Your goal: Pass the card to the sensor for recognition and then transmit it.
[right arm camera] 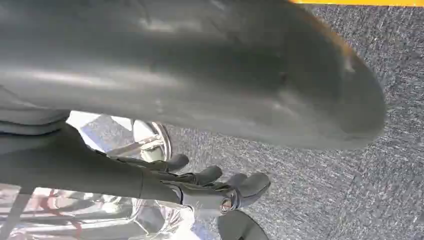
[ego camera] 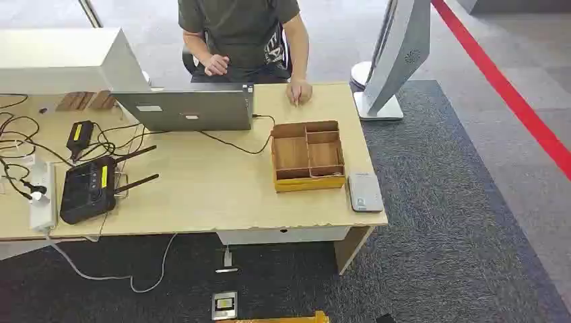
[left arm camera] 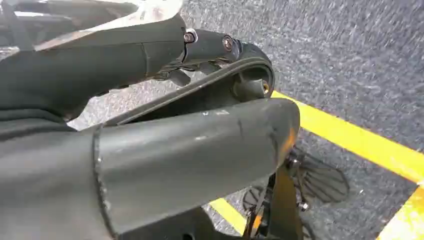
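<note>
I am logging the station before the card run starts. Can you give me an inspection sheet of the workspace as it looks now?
Surface: light wooden table, mostly bare at the middle.
Job's things: grey sensor pad flat at the table's right front corner; wooden divided tray beside it, compartments look empty; no card seen.
Clutter: open laptop, black controller with antennas, small black device.
Hands: left hand and right hand hang over the carpet, holding nothing.
Cables: tangle at table's left, one white lead trailing to the floor.
Surroundings: seated person behind the table, white stand, red floor line.
</note>
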You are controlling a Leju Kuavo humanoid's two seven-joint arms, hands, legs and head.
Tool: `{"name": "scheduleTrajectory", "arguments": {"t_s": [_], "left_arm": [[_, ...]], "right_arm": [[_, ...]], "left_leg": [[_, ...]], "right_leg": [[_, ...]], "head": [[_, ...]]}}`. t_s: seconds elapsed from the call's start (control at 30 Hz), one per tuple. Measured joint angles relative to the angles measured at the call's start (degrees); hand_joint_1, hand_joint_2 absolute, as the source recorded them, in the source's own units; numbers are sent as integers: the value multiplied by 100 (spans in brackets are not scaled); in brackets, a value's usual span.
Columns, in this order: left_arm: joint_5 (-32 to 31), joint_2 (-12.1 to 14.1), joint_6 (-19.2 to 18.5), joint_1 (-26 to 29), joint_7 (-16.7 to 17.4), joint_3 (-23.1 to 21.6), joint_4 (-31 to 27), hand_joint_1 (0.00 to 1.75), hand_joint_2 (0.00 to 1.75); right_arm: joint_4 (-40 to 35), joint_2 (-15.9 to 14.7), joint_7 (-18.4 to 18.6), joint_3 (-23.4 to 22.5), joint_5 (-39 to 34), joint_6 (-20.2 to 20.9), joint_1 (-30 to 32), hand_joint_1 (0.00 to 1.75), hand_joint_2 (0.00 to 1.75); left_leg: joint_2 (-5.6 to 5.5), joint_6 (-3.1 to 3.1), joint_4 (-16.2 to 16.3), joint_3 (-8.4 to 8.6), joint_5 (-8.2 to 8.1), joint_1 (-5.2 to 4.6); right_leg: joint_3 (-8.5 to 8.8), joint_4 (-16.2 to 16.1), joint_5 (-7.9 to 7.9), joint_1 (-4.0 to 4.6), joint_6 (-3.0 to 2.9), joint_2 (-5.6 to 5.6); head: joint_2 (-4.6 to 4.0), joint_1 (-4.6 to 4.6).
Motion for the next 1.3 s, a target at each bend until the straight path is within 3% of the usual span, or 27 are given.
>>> {"name": "scheduleTrajectory", "arguments": {"t_s": [0.37, 0.6, 0.77, 0.9, 1.03, 1.1, 1.23, 1.3], "left_arm": [[123, -70, 254, 0, -177, 53, 0, 0, 0], [199, -81, 289, 0, -129, 146, 0, 0, 0], [306, -92, -20, 2, 85, 175, 0, 0, 0], [299, -92, 15, 0, 92, 212, 0, 0, 0], [269, -87, 40, 1, 72, 245, 0, 0, 0], [256, -83, 33, 2, 74, 251, 0, 0, 0], [216, -52, -85, 3, 72, 251, 0, 0, 0], [210, -35, -103, 4, 72, 251, 0, 0, 0]], "right_arm": [[2, -35, -120, 70, 127, 42, -1, 0, 0], [2, -48, 33, 116, 140, 315, 0, 0, 0], [2, -53, -37, 157, 186, 306, 0, 0, 0], [2, -55, 0, 183, 206, 76, 0, 0, 0], [2, -182, 28, 238, 216, -577, -2, 0, 0], [0, -337, -101, 234, -18, -717, -2, 0, 0], [-7, -835, -948, 151, -432, -772, -16, 0, 0], [-9, -1102, -1102, 98, -514, -767, -50, 0, 0]], "left_leg": [[0, 0, 0, 0, 0, 0], [0, 0, 0, 0, 0, 0], [0, 0, 0, 0, 0, 0], [0, 0, 0, -1, 0, 0], [-1, 0, 0, -1, -1, -1], [-1, 1, 0, -2, -1, -1], [-1, 6, 0, -1, -3, -15], [-1, 7, 1, -1, -4, -16]], "right_leg": [[0, 0, 0, 0, 0, 0], [0, 0, -2, 0, -2, 0], [0, 0, -2, 0, -3, 0], [0, 0, -2, 0, -3, 0], [1, 0, -2, -2, -2, 0], [1, -1, -2, -4, -2, 0], [0, 0, 0, -19, 3, 0], [1, -1, -1, -18, 6, 0]], "head": [[0, -2], [0, -2], [0, 0], [0, 0], [0, -2], [0, -2], [0, -7], [0, -2]]}}
